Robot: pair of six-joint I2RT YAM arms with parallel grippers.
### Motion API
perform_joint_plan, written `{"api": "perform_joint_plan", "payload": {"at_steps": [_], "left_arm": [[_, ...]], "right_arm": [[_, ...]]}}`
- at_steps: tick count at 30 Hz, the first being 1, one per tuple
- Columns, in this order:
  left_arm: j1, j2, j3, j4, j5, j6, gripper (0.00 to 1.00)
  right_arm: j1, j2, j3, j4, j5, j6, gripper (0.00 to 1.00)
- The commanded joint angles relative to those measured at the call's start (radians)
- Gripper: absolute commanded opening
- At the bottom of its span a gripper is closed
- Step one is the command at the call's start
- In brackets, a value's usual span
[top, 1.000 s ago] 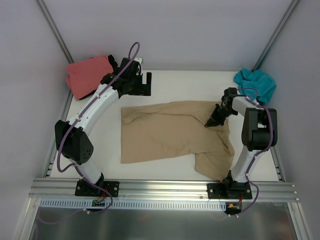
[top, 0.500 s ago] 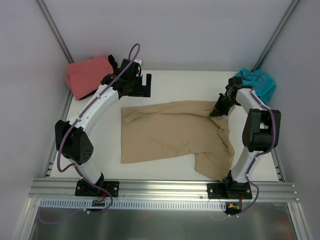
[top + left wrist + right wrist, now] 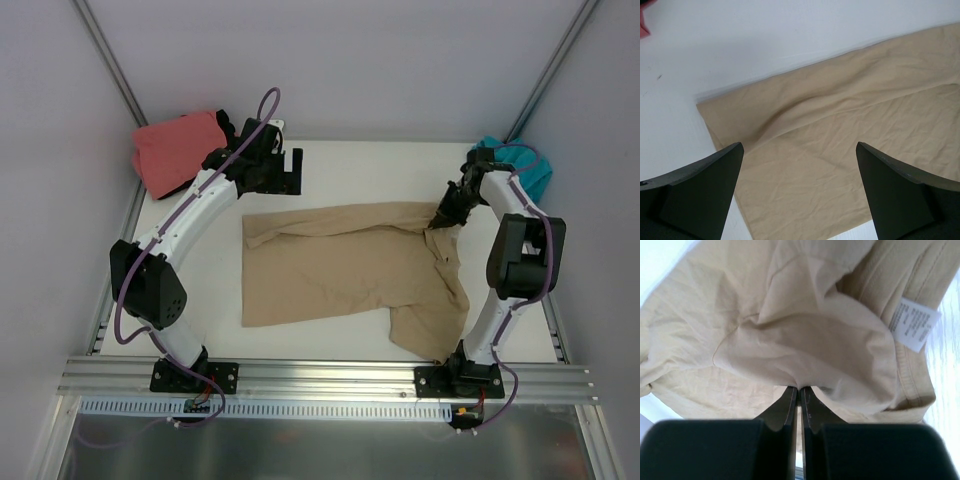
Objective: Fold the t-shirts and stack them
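Note:
The tan t-shirt lies spread across the middle of the table, with one sleeve hanging toward the near edge. My right gripper is shut on a fold of that shirt at its upper right, near the collar, where a white label shows. The pinched cloth bunches up over the tips of the right gripper. My left gripper hovers wide open behind the shirt's far left corner, and in the left wrist view this left gripper holds nothing above the tan cloth.
A coral-pink t-shirt lies bunched at the back left corner. A teal t-shirt sits crumpled at the back right, just behind my right arm. Frame posts rise at both back corners and an aluminium rail runs along the near edge.
My right gripper closed on the tan shirt's upper right part and moved toward the back right, drawing that corner with it. The left arm has stayed still.

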Motion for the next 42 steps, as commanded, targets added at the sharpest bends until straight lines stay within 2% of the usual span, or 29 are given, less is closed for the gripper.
{"api": "perform_joint_plan", "payload": {"at_steps": [1, 2, 3, 4, 5, 6, 14, 26, 30, 39, 42], "left_arm": [[0.008, -0.039, -0.002, -0.025, -0.008, 0.013, 0.99], [0.008, -0.042, -0.005, -0.034, -0.009, 0.014, 0.99], [0.008, -0.043, -0.006, -0.035, -0.012, 0.013, 0.99], [0.008, -0.046, -0.009, -0.038, -0.014, 0.013, 0.99], [0.008, -0.051, -0.017, -0.037, -0.017, 0.011, 0.99], [0.01, -0.053, -0.02, -0.037, -0.017, 0.011, 0.99], [0.01, -0.019, 0.004, -0.026, 0.001, 0.0, 0.99], [0.01, -0.026, 0.005, -0.006, 0.024, -0.007, 0.99], [0.01, -0.051, -0.032, 0.026, 0.038, -0.014, 0.99], [0.01, -0.063, -0.018, -0.014, 0.032, -0.001, 0.99], [0.01, -0.074, -0.025, -0.022, 0.015, 0.006, 0.99]], "right_arm": [[-0.013, 0.055, 0.073, -0.014, 0.01, -0.026, 0.01], [-0.013, 0.067, 0.085, -0.019, 0.005, -0.027, 0.02], [-0.013, 0.078, 0.098, -0.033, 0.002, -0.027, 0.09], [-0.011, 0.085, 0.114, -0.039, -0.002, -0.024, 0.24], [-0.011, 0.084, 0.116, -0.04, -0.002, -0.024, 0.8], [-0.01, 0.079, 0.116, -0.046, -0.001, -0.024, 0.97], [0.004, -0.042, 0.036, -0.065, -0.002, -0.023, 0.99], [0.111, -0.188, 0.032, -0.146, -0.03, 0.011, 1.0], [0.128, -0.171, 0.052, -0.128, -0.01, 0.002, 0.99], [0.136, 0.049, 0.078, -0.047, -0.018, -0.008, 1.0], [0.139, 0.059, 0.044, -0.022, -0.027, 0.008, 0.93]]}}
